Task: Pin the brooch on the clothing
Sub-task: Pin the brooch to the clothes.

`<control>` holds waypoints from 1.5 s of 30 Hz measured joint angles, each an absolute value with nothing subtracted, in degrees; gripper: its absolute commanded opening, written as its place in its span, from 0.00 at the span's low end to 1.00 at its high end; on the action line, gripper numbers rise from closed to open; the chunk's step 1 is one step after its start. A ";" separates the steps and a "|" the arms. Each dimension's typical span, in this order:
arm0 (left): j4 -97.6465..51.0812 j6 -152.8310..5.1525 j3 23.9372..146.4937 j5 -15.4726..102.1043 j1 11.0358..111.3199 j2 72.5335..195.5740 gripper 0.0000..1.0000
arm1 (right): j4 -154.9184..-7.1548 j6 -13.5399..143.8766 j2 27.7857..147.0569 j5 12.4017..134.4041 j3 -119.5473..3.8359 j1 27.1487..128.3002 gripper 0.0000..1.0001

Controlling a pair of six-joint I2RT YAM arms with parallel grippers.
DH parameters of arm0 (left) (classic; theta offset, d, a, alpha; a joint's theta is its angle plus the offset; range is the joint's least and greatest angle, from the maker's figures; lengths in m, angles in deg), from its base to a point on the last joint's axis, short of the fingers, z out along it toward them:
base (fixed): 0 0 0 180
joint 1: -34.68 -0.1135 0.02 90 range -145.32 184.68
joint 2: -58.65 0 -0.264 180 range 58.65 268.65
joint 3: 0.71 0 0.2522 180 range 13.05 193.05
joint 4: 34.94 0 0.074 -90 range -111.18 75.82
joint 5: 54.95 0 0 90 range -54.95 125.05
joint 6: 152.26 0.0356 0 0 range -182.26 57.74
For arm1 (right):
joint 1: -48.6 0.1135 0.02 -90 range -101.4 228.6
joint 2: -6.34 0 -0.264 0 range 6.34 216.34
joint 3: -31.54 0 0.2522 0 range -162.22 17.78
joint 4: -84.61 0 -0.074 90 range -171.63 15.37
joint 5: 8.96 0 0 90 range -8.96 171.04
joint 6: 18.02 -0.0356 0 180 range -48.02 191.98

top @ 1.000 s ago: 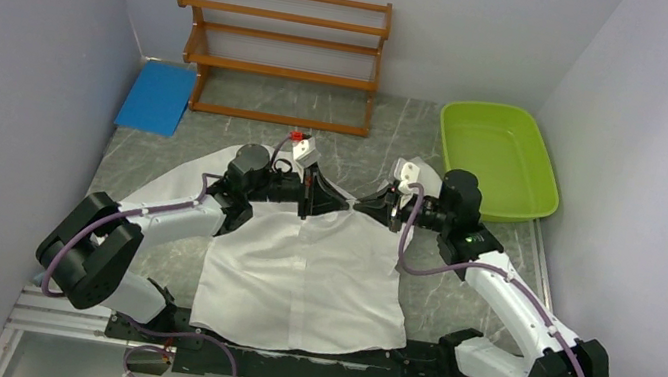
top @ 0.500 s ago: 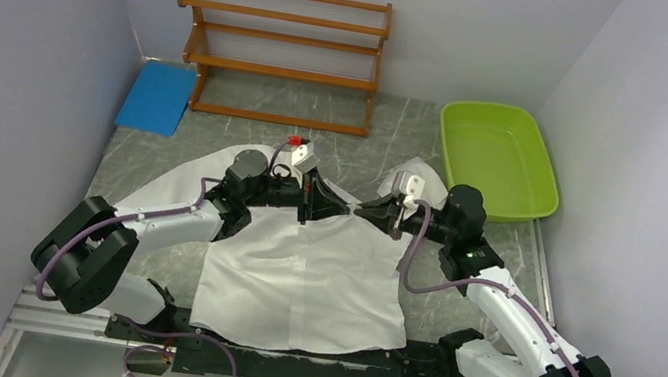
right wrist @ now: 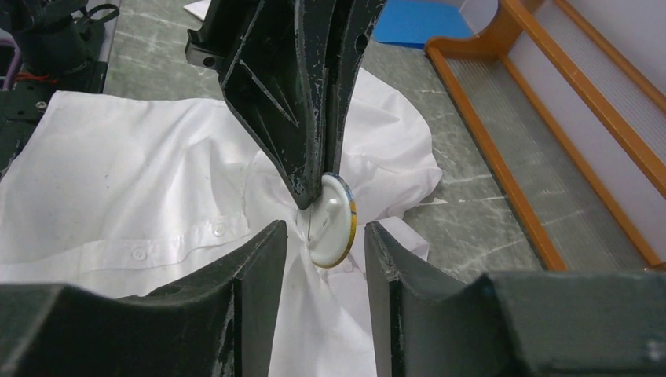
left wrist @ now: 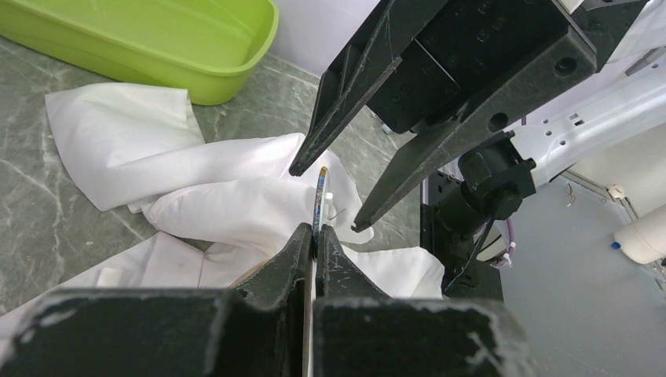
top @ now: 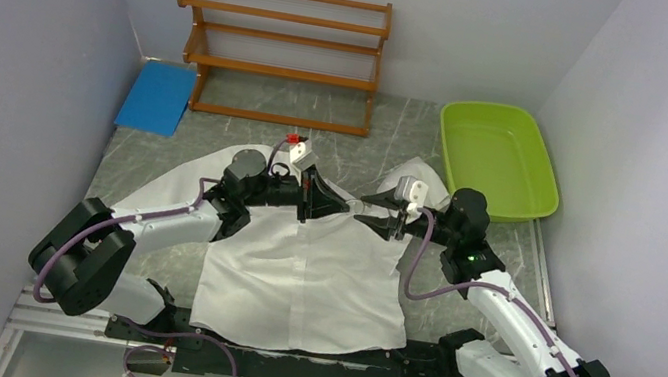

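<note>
Grey marbled table, white shirt; left jaws pinch brooch

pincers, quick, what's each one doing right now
Left pincer: closed on the brooch edge.
Right pincer: open, holding nothing, jaws either side of the brooch.

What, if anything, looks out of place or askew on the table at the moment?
Only the shirt: its body lies flat, but its upper part has some folds, well below where the left gripper pinches the brooch, and one sleeve lies rumpled toward the green tub. Nothing looks spilled or damaged.
</note>
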State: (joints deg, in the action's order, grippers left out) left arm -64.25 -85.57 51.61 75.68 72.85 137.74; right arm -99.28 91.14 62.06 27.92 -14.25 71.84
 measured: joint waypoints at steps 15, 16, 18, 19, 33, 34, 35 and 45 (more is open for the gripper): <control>-62.74 -85.44 51.61 75.70 72.70 137.67 0.03 | -99.94 91.56 65.71 26.61 -14.47 71.62 0.19; -62.43 -85.40 51.61 75.65 72.57 137.65 0.03 | -100.18 91.29 66.09 26.48 -14.56 71.62 0.19; -62.13 -85.18 51.61 75.48 72.35 137.65 0.03 | -100.22 90.81 66.70 26.30 -14.97 71.56 0.18; -62.06 -85.00 51.61 75.37 72.31 137.65 0.03 | -100.22 90.62 66.96 26.28 -15.15 71.56 0.19; -62.11 -84.59 51.61 75.28 72.44 137.47 0.03 | -100.16 89.98 67.46 26.50 -15.59 71.58 0.29; -62.11 -84.59 51.61 75.28 72.44 137.43 0.03 | -100.16 89.96 67.49 26.48 -15.59 71.58 0.25; -62.11 -84.59 51.61 75.28 72.44 137.34 0.03 | -100.16 89.94 67.53 26.41 -15.59 71.58 0.21; -60.97 -84.11 51.61 75.19 72.15 137.21 0.03 | -100.20 88.78 69.80 24.95 -16.88 71.47 0.24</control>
